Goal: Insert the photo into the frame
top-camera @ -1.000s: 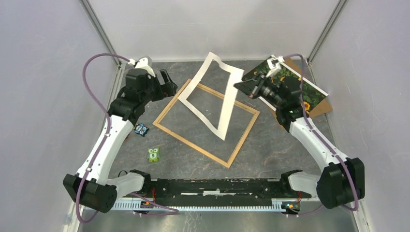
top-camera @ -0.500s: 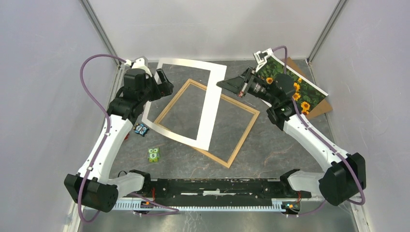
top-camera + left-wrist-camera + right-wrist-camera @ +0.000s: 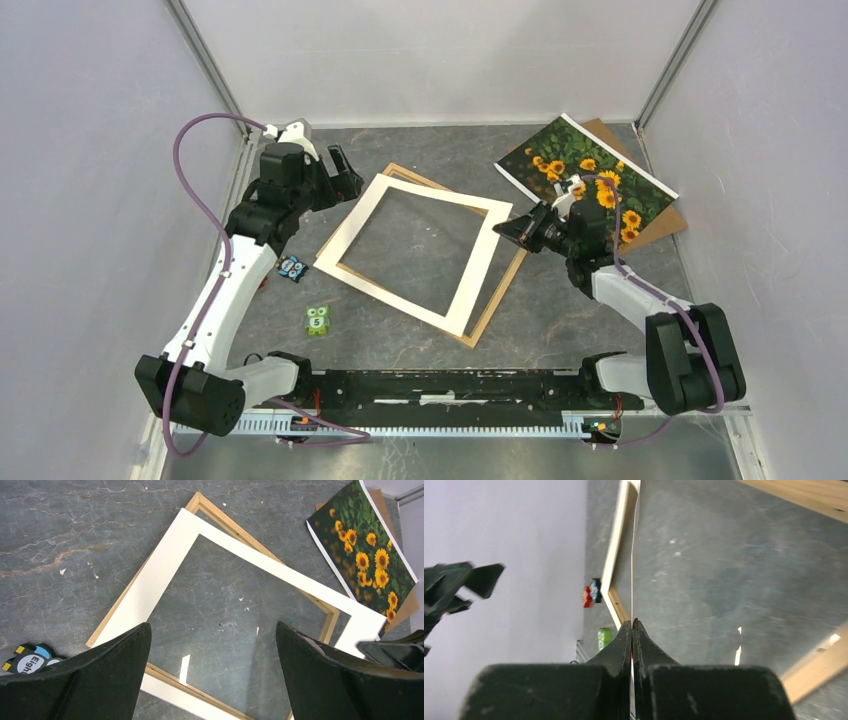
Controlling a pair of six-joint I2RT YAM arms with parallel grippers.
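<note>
The sunflower photo [image 3: 585, 172] lies face up at the back right on a brown backing board [image 3: 665, 225]; it also shows in the left wrist view [image 3: 367, 550]. The light wooden frame [image 3: 497, 300] lies flat mid-table. A white mat border [image 3: 350, 230] lies skewed over the frame. My right gripper [image 3: 512, 231] is shut on the mat's right corner; in the right wrist view the gripper [image 3: 632, 622] pinches the mat [image 3: 634, 555] edge-on. My left gripper [image 3: 345, 172] is open and empty above the frame's left corner, fingers [image 3: 115, 670] wide apart over the mat [image 3: 150, 585].
A blue toy block [image 3: 292, 268] and a green toy block [image 3: 317, 320] lie left of the frame. Grey walls close in the table on three sides. The arm bases and a rail run along the near edge.
The right gripper has brought the white mat down and to the right over the frame, coming lower and nearer. The left arm has barely moved.
</note>
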